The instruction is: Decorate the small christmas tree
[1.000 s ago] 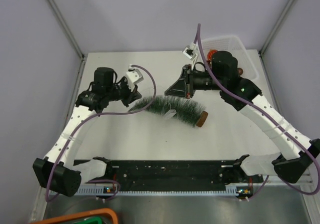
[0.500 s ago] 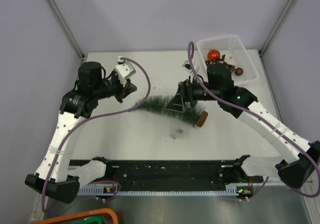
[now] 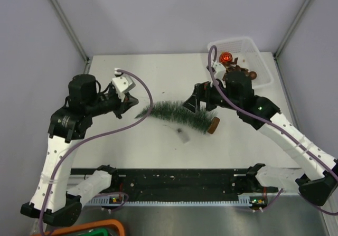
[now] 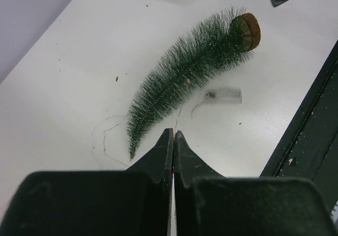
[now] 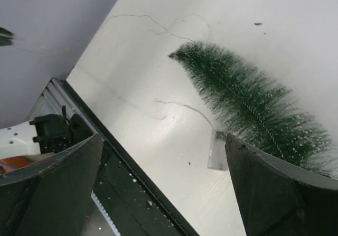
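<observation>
The small christmas tree (image 3: 177, 114) lies on its side mid-table, tip to the left and wooden disc base (image 3: 213, 125) to the right. In the left wrist view the tree (image 4: 190, 69) curves away from my left gripper (image 4: 173, 135). That gripper (image 3: 130, 101) is shut just left of the tip, and a thin wire (image 4: 177, 117) runs straight into its tips. More wire (image 4: 104, 141) loops loosely on the table. A small clear box (image 3: 182, 135) on that wire lies in front of the tree. My right gripper (image 3: 196, 102) hovers open over the tree's middle, holding nothing (image 5: 162, 138).
A clear plastic basket (image 3: 264, 62) at the back right holds a red bauble (image 3: 226, 57) and brown ornaments (image 3: 248, 73). A black rail (image 3: 179, 180) runs along the near edge. An orange-rimmed bin (image 3: 90, 227) sits at the bottom left.
My right gripper opened and the small clear box dropped onto the table in front of the tree. My left gripper drew back to the left, away from the tree's tip.
</observation>
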`<state>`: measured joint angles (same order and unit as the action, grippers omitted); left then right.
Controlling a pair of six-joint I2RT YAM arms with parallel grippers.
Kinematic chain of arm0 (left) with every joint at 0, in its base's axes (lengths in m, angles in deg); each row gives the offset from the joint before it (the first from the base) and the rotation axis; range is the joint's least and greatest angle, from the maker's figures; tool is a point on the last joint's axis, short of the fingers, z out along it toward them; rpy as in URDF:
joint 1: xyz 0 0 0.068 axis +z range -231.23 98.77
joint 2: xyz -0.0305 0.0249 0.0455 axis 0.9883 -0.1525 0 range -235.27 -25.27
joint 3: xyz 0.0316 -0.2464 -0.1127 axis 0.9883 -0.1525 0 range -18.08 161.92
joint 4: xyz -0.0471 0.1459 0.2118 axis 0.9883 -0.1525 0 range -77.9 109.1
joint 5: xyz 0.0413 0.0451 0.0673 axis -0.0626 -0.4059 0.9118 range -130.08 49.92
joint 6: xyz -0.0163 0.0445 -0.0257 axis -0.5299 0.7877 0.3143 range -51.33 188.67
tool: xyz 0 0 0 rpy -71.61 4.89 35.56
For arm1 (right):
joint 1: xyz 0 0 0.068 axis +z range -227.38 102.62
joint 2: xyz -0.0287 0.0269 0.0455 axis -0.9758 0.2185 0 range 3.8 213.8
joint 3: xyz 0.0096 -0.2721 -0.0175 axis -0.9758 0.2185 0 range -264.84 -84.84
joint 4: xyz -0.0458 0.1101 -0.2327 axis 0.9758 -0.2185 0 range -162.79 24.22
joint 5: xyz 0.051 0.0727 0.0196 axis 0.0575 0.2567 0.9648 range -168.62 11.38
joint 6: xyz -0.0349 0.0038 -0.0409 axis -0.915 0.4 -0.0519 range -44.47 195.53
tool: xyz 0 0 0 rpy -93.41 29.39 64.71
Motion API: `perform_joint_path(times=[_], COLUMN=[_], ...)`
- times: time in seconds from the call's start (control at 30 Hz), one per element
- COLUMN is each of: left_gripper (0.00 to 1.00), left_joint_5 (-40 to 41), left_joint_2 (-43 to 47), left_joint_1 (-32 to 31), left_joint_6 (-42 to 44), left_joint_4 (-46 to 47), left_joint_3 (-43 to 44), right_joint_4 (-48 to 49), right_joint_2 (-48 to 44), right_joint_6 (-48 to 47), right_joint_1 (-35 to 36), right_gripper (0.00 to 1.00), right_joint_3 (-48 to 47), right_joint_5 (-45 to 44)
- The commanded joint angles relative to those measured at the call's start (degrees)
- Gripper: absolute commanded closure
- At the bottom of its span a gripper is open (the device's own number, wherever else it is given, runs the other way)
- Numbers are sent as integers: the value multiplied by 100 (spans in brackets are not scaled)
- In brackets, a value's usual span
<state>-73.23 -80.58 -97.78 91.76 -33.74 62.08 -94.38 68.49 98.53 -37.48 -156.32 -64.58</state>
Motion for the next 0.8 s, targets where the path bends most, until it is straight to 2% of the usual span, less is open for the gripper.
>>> perform_joint_path(times=[0.0,0.17,0.23,0.37,0.5,0.6,0.77], left_gripper=[100,100,100,100,100,100,100], left_joint_5=[-174,-236,-210,-184,-131,-104,-69], left_joint_2=[161,266,293,301,275,293,284], left_joint_1=[-14,-6,-14,-6,-14,-14,-14], left_joint_6=[-15,-86,-103,-129,-200,-235,-296], left_joint_4=[-253,-402,-420,-438,-403,-350,-315], left_joint_3=[579,887,1010,1282,1546,1538,1476], right_joint_4=[-111,-452,-593,-314,799,1732,2753], right_joint_2=[-132,-342,-369,-509,-711,-633,87], right_joint_6=[46,274,353,407,485,451,398], right_joint_1=[-35,-131,-167,-158,-53,499,1361], right_gripper=[2,2,1,1,3,5,11], right_joint_3=[345,732,890,1233,1654,1988,2165], right_joint_5=[-717,-2000,-2142,-1669,-405,-209,-156])
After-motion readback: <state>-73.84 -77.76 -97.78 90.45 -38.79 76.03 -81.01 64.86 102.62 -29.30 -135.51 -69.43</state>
